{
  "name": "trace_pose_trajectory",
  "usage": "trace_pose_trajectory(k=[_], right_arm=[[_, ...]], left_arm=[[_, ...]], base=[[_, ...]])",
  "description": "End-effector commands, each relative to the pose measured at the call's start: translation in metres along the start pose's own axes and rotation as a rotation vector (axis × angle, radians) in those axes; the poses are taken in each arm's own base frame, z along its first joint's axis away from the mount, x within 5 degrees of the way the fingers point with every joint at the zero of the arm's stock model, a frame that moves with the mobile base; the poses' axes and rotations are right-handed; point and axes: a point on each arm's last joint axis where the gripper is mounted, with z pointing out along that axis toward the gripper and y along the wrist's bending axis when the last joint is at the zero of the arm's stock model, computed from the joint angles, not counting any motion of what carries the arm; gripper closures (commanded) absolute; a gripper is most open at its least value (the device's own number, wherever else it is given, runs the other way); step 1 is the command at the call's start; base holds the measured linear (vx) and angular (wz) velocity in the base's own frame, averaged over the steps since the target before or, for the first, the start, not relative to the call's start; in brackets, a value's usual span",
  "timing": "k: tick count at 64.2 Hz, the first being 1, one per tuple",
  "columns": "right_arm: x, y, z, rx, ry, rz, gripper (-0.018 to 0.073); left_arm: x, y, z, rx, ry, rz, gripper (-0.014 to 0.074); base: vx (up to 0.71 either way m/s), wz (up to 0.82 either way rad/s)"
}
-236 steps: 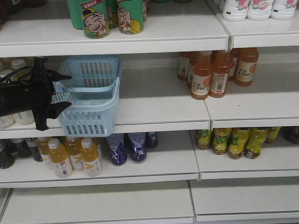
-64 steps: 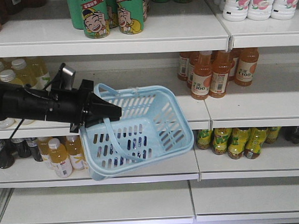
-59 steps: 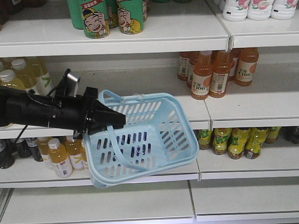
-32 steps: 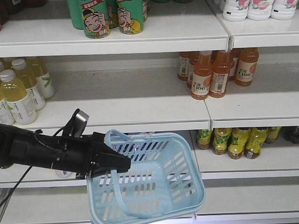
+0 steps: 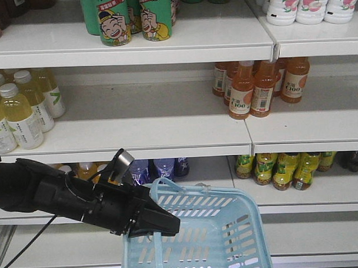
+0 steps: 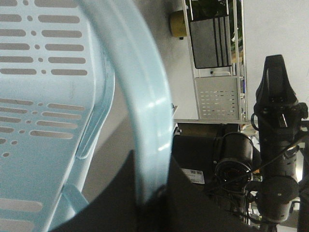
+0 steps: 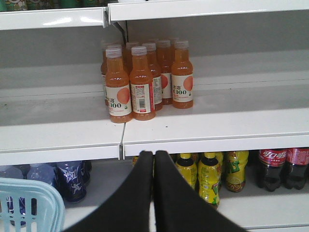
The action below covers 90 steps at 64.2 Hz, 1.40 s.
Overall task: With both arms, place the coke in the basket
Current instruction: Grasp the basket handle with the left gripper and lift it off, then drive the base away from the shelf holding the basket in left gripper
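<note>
Blk left arm (image 5: pixel 46 194) w/ cable (image 5: pixel 24 246), silver disc (image 5: pixel 122 160).

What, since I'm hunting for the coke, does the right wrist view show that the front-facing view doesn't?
Only the right wrist view: the shut right end effector and red labels on the cola bottles, lower shelf. Only the front-facing view: the left end effector clamped on the handle of the basket, green cans up top, pale yellow bottles at left. Both: that basket, orange juice bottles, yellow-green bottles. No red can in either.
</note>
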Motion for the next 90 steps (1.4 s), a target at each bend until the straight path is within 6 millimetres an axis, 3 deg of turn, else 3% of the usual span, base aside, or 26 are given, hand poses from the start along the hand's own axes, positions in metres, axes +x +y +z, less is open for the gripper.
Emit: trace_pose_trajectory(k=[1, 90], right_arm=[[-0.0041, -0.0002, -0.0009, 0.002, -0.084, -0.011, 0.0568], [-0.0041, -0.0002, -0.0009, 0.002, -0.084, -0.011, 0.0568]], left_arm=[[-0.0007, -0.0298, -0.0075, 0.133, -0.016, 0.060, 0.0604], [0.0031, -0.0252, -0.0071, 0.077, 0.033, 0.092, 0.0604]], base=[[0.00, 0.00], [0.00, -0.01]])
